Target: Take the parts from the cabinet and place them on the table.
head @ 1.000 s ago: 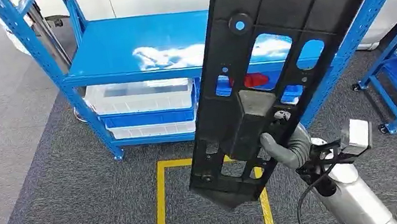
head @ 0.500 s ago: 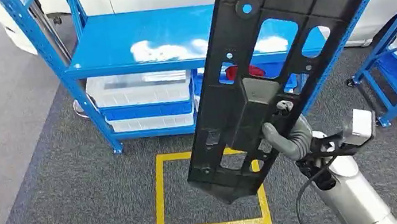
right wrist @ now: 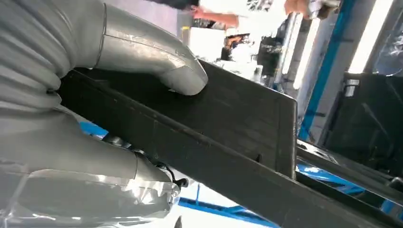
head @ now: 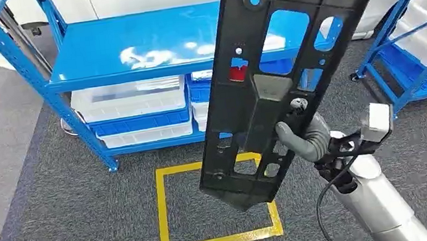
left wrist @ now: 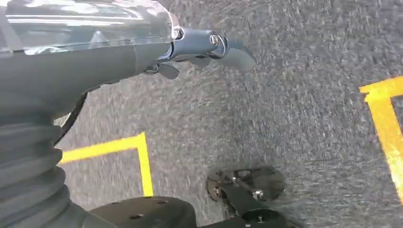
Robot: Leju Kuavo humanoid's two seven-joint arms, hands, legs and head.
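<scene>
A long black plastic part (head: pixel 277 56) with several cut-outs stands nearly upright, tilted to the right, in front of me in the head view. My right hand (head: pixel 304 140) grips it low down from behind, the thumb wrapped over its edge. Up close in the right wrist view, the grey thumb (right wrist: pixel 161 61) presses on the part's (right wrist: pixel 228 137) dark ribbed side. My left hand (left wrist: pixel 199 47) hangs over the grey carpet, fingers held out with nothing in them.
A blue metal rack (head: pixel 145 48) stands ahead, its middle shelf bare and glossy, with white bins (head: pixel 127 100) on the level below. A second blue rack (head: pixel 414 50) stands at the right. Yellow tape squares (head: pixel 167 214) mark the carpet.
The whole picture has shifted: the rack and floor square slid left, so the camera has turned. The black part stays in my right hand, held the same way.
</scene>
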